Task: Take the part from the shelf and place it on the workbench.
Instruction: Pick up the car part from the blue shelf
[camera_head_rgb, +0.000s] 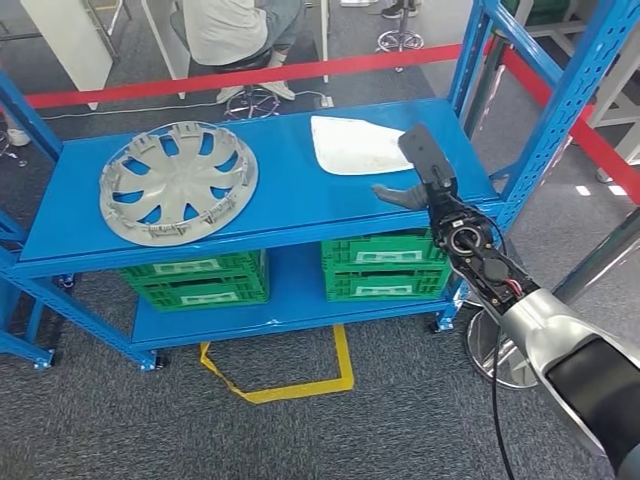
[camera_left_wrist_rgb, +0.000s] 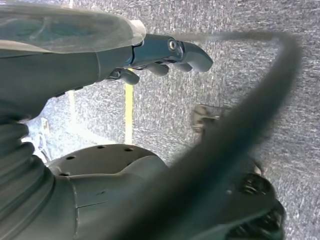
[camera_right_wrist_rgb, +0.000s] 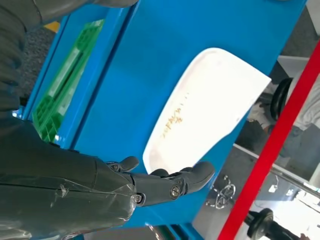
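My right hand (camera_head_rgb: 417, 168) hovers open and empty beside the flat white plastic part (camera_head_rgb: 353, 144) on the blue metal shelf (camera_head_rgb: 287, 190); my left hand (camera_left_wrist_rgb: 158, 57) holds nothing.

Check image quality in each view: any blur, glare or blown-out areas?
Head view: even light and sharp; the hubcap and white part read clearly. Left wrist view: a dark cable close to the lens is badly blurred across the frame, though the left robot hand stays fairly crisp. Right wrist view: the right robot hand is sharp; the white part looks slightly overexposed.
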